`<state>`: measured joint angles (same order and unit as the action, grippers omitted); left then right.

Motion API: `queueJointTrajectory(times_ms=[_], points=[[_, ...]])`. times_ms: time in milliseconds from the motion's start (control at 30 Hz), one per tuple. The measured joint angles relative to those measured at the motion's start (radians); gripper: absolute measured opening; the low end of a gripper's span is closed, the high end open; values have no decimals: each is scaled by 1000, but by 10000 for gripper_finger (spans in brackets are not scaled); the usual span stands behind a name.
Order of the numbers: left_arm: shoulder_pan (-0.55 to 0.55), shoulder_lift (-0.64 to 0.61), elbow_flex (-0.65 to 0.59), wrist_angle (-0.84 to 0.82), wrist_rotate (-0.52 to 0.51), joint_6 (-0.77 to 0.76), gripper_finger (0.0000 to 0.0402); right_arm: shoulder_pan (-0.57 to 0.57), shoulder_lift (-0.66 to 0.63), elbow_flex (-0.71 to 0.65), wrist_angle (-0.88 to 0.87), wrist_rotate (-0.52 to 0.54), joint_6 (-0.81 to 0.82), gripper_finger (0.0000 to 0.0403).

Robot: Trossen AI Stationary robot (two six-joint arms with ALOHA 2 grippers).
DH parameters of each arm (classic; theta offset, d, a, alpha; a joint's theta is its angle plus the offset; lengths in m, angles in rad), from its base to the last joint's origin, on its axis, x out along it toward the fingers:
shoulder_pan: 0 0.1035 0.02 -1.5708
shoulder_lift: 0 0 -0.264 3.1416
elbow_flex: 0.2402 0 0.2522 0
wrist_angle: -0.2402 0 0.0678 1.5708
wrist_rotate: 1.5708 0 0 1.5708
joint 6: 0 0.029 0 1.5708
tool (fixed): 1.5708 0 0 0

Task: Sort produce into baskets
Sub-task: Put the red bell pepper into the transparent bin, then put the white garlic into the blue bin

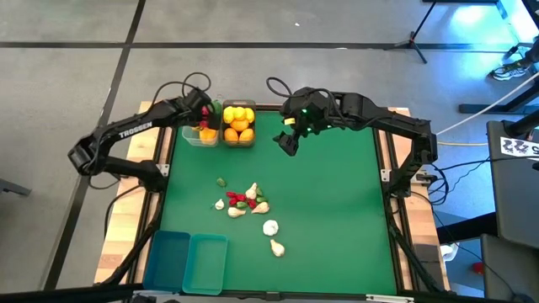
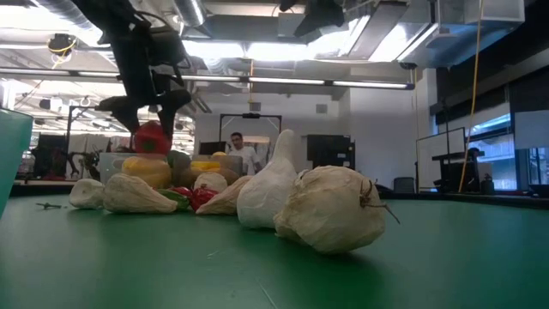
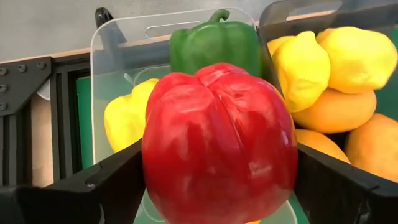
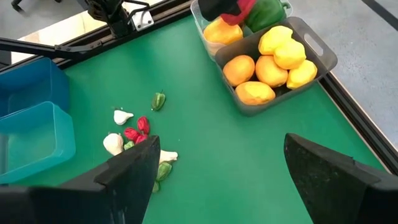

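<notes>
Left wrist view, glossy red bell pepper [image 3: 219,142], lobed, between spread left hand [image 3: 217,186] fingers.

In the left wrist view the red bell pepper [image 3: 219,142] hides most of the clear bin [image 3: 118,56] beneath it. The oranges [image 3: 373,146] run off the edge. From overhead, the small chilies [image 1: 237,199] are too tiny to tell apart.

White "TROSSEN" lettering along the left arm [image 1: 135,132]
</notes>
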<state>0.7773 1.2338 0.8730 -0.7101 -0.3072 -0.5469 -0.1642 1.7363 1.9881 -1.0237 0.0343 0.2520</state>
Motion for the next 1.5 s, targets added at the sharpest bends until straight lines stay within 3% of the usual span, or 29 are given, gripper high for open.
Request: queueJointTrajectory(times_ms=[400,1067,1333,1400,1500], points=[[53,-20,-3,-73,65,75,377,0,0,0,-1,-9,-28,332],[70,-84,-3,-117,9,76,386,0,0,1,0,-12,-59,332],[70,-175,59,-117,-20,94,386,0,0,1,1,-5,-71,332],[68,-212,84,-121,5,106,386,0,0,1,2,-1,-84,332],[57,-277,124,-116,148,117,386,0,0,1,1,-74,-150,332]])
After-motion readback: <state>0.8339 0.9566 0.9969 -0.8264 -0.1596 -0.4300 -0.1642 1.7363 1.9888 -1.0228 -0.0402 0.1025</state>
